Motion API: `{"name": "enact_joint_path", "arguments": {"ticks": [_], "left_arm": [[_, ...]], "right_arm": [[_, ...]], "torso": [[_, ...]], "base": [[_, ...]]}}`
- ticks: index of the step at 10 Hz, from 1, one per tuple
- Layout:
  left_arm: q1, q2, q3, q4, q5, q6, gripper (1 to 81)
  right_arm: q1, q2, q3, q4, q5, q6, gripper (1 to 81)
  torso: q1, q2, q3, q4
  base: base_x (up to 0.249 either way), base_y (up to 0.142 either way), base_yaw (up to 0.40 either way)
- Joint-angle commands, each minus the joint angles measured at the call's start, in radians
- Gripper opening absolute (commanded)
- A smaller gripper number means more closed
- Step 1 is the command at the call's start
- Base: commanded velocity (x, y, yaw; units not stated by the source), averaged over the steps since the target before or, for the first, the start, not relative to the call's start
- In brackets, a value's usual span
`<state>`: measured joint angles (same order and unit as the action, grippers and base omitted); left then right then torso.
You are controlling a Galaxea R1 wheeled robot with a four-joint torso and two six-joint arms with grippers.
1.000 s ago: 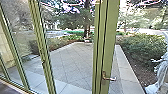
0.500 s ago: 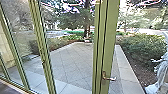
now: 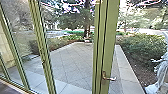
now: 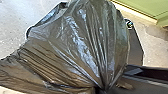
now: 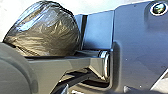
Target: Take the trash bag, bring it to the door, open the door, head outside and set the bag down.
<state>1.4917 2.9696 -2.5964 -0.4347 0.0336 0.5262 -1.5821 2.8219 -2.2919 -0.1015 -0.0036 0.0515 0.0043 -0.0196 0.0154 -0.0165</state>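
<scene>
The left tool (image 4: 103,89) pinches the dark bag (image 4: 82,45). I can't tell how the right tool is. The green door (image 3: 110,37) has a handle (image 3: 109,78). Bushes (image 3: 142,47) grow outside.

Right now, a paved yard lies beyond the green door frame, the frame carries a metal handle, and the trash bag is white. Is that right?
The bag's colour is wrong: the left wrist view shows the trash bag is dark, not white. The paved yard does lie beyond the green door frame, which carries a metal handle.
</scene>
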Motion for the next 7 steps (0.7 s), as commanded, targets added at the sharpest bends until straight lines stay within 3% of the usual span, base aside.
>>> {"name": "enact_joint_path", "arguments": {"ticks": [1,5,7], "left_arm": [[-0.040,-0.088,0.131,-0.018,0.072,0.002,1.0],[-0.037,-0.104,0.157,-0.021,0.068,0.003,1.0],[-0.037,-0.084,0.151,-0.015,0.066,0.005,1.0]], "right_arm": [[0.033,-0.169,0.265,0.002,-0.055,0.001,81.1],[0.032,-0.368,0.505,0.000,-0.050,0.004,81.1],[0.040,-0.502,0.665,-0.001,0.011,0.007,81.1]], "torso": [[0.000,0.000,0.000,0.000],[0.000,0.000,0.000,0.000],[0.000,0.000,0.000,0.000]], "base": [[0.000,0.000,0.000],[0.000,0.000,0.000],[0.000,0.000,0.000]]}}
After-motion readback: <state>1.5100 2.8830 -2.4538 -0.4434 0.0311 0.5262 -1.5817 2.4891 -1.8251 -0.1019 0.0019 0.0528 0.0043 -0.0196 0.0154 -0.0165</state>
